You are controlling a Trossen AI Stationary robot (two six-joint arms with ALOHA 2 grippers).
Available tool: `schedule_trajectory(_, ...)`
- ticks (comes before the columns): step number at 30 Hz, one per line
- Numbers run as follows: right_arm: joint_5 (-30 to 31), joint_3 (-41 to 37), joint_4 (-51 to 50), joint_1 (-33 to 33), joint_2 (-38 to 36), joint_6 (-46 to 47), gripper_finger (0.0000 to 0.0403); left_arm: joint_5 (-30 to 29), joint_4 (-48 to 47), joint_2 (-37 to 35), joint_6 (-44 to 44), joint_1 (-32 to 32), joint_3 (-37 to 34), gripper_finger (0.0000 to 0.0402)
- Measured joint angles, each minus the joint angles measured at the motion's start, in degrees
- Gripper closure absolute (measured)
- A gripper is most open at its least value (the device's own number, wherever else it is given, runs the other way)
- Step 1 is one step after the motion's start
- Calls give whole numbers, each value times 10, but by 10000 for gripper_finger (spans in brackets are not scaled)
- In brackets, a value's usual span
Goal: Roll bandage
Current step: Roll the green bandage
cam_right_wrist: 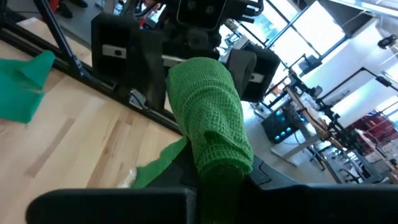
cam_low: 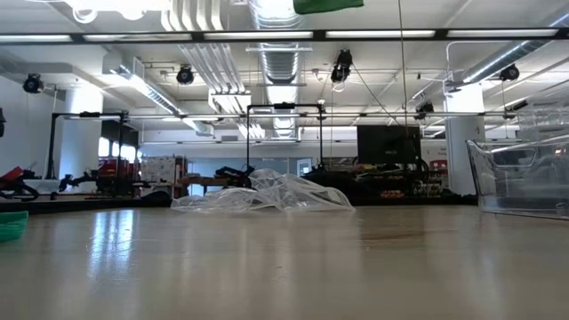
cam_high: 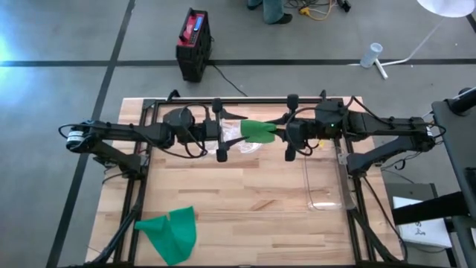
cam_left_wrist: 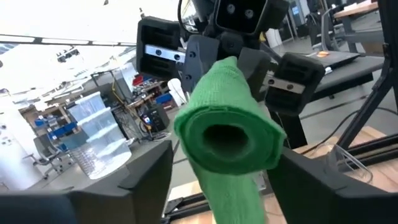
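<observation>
Green elastic bandage (cam_high: 260, 132), already wound into a roll, hangs in the air between the two grippers above the far edge of the table (cam_high: 245, 201), over a crumpled clear plastic wrapper (cam_high: 242, 141). The right gripper (cam_high: 286, 134) has its fingers clamped on one end of the roll. The left gripper (cam_high: 223, 135) faces it with fingers spread apart on either side of the other end, not pinching it; the left wrist view looks straight into the roll's hollow core.

The roll's long axis runs roughly parallel to the far edge, from one gripper to the other, with the open end pointing at the left gripper. A loose tail of bandage trails down from the roll.

The step in hand looks like the late winding stage. The next move probably calls for the left gripper to close on the near end of the roll itself.

A second green bandage (cam_high: 169, 232) lies loose near the front left corner, and a clear plastic bin (cam_high: 326, 182) stands by the right edge.
</observation>
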Motion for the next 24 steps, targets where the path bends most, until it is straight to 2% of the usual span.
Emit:
schedule_trajectory(9,2,0,4,0,3,8,369,-11,22,0,-3,-1,0,230)
schedule_trajectory(14,3,0,3,0,3,15,368,-13,23,0,-4,0,0,314)
schedule_trajectory(17,2,0,3,0,3,24,354,-13,25,0,-7,0,0,373)
schedule_trajectory(24,-1,6,-47,0,0,33,269,-13,21,-7,-61,-2,0,369)
